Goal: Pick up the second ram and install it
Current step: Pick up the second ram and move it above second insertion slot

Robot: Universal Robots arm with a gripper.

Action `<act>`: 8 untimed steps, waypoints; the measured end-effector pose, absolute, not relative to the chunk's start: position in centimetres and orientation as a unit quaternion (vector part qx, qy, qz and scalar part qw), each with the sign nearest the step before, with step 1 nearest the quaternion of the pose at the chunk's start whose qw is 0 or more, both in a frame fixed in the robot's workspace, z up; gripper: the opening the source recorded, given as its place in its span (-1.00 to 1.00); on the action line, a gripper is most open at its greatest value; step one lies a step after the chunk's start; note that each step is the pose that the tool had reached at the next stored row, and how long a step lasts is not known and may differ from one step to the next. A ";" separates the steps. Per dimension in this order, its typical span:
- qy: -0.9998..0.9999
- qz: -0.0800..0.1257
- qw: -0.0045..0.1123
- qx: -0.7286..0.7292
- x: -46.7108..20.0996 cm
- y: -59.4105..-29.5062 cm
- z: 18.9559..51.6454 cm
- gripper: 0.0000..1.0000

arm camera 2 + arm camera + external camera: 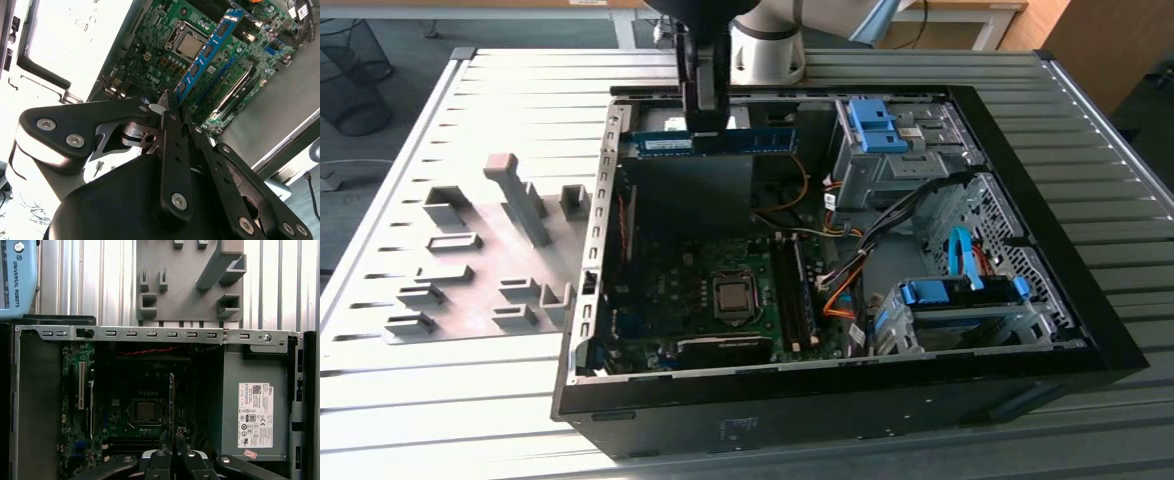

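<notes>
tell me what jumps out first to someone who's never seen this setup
The blue ram catches the eye first: the fingers hold it over the open case, at the end nearest the arm's base. In the second wrist view the stick points out from the fingers above the green motherboard. On the exterior view's left, a grey holder plate lies on the table beside the case.

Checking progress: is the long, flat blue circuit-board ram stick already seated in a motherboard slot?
No, in the exterior view the blue ram stick is clamped in the gripper, clear of the green motherboard.
</notes>
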State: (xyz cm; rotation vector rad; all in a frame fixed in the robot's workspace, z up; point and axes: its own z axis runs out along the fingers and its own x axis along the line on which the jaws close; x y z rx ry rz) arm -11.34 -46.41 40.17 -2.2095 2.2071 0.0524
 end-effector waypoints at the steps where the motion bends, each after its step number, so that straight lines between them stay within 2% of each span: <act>1: 0.707 0.017 0.009 -0.707 -11.2 -46.4 40.2 -0.72; 8: 0.707 0.017 0.009 -0.707 -10.2 -46.4 40.2 -0.72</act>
